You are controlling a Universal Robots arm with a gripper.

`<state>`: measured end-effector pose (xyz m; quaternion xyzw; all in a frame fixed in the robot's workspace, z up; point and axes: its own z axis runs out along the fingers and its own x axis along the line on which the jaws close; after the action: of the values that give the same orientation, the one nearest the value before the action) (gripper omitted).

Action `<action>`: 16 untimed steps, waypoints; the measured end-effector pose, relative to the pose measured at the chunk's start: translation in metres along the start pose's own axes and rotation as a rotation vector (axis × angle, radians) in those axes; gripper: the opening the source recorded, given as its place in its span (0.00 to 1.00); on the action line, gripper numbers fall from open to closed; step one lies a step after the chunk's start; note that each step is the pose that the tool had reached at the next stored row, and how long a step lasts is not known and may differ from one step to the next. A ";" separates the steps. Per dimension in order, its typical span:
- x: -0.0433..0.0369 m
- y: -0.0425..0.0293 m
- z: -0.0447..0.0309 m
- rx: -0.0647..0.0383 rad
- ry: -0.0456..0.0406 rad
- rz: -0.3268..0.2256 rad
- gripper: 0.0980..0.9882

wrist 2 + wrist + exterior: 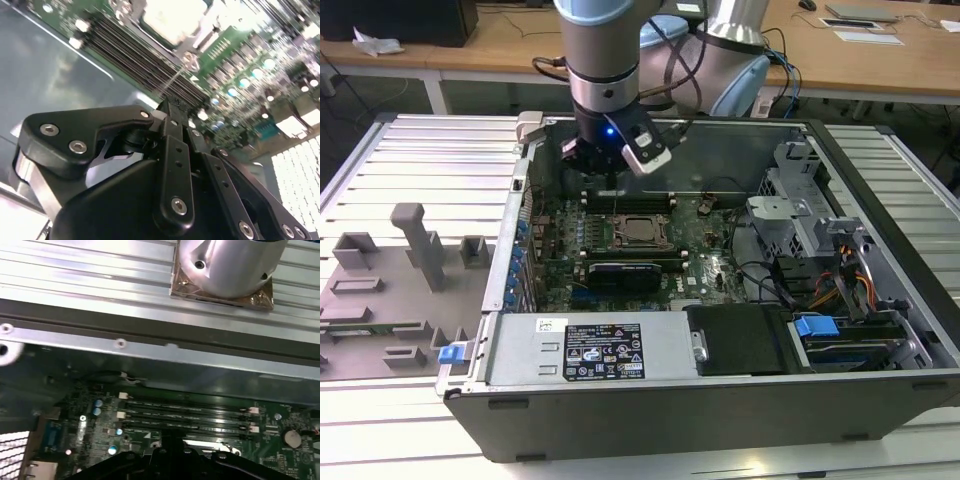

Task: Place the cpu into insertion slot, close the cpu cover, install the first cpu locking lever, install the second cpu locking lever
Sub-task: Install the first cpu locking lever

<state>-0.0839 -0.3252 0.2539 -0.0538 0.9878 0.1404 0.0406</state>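
The cpu (pixel 642 231), a small flat square chip with its silver-grey metal face up, lies flat in the insertion slot (pixel 623 237), the square black-framed socket near the middle of the green motherboard (pixel 715 262). In the second wrist view the chip (pixel 170 17) shows as a bright pale square. The thin silver-grey metal cpu cover (pixel 201 38) frames its edge and appears to lie down over it, though I cannot tell whether it is fully seated.

The black gripper (pixel 610 185) hangs on the grey arm above the board. It is just beside the socket, on the side of the long black memory slots (pixel 625 201), and clear of the chip itself. In the second wrist view its fingertips (pixel 171 106) are drawn together into one narrow point. A thin silver wire lever (pixel 175 76) runs from a round stud by the socket's corner to those tips. I cannot tell whether the lever is pinched between them or only passes beside them.

The board sits in an open dark grey computer case (pixel 720 420) lying on its side. A silver-grey power supply box (pixel 605 350) with a white-printed label lies along the case's near wall. The case rests on a slatted aluminium table (pixel 420 150). Grey moulded fixture blocks (pixel 420 245) stand on the table towards the exterior view's left.
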 end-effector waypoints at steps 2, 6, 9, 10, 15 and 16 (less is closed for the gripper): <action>-0.0135 -0.0023 0.0024 0.000 0.0000 0.000 0.01; -0.0283 -0.0046 0.0047 0.000 0.0000 0.000 0.01; -0.0372 -0.0060 0.0060 0.000 0.0001 0.000 0.01; -0.0374 -0.0060 0.0060 0.000 0.0000 0.000 0.01; -0.0368 -0.0060 0.0063 0.025 0.0010 -0.002 0.01; -0.0357 -0.0058 0.0066 0.041 -0.0057 -0.006 0.01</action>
<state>-0.0475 -0.3255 0.2494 -0.0553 0.9902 0.1202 0.0448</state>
